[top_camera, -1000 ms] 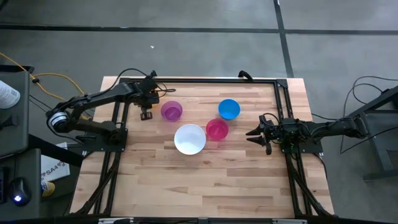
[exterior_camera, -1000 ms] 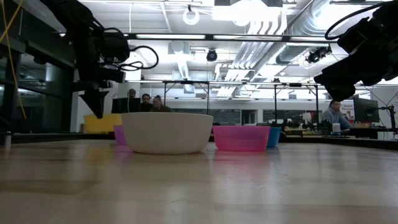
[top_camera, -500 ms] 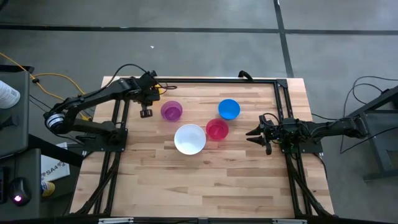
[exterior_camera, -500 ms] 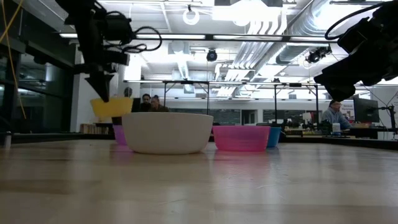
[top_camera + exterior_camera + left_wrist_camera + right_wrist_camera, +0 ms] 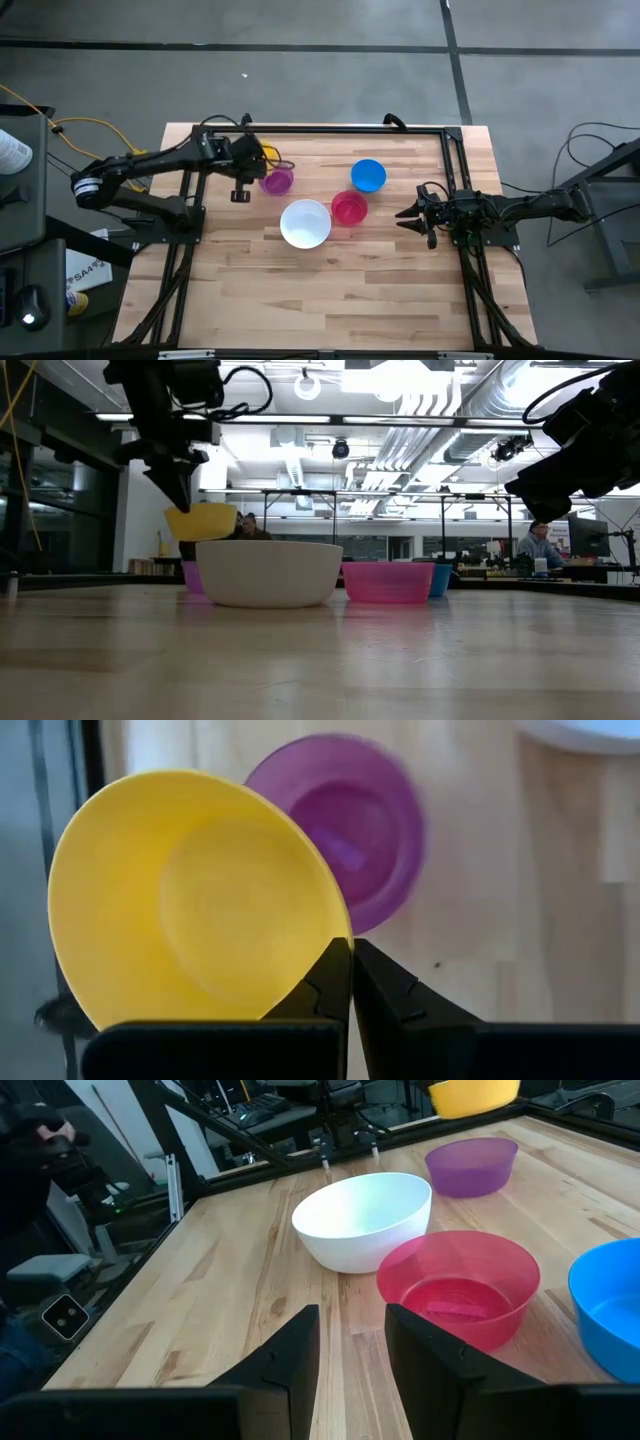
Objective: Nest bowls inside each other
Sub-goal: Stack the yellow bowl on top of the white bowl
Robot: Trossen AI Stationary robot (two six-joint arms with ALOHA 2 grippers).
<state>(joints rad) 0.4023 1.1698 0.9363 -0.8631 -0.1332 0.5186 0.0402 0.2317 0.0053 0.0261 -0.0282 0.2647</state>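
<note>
Bowls sit grouped mid-surface: nearest, the white bowl [image 5: 305, 223] and red-pink bowl [image 5: 349, 208], then the blue bowl [image 5: 368, 175] and purple bowl [image 5: 277, 180]. Left end effector [image 5: 351, 952] pinches the yellow bowl [image 5: 190, 900] by its rim, held aloft beside the purple one, likely for carrying toward the white. Right end effector [image 5: 350, 1335] waits spread at the surface's [image 5: 330, 290] right edge.
</note>
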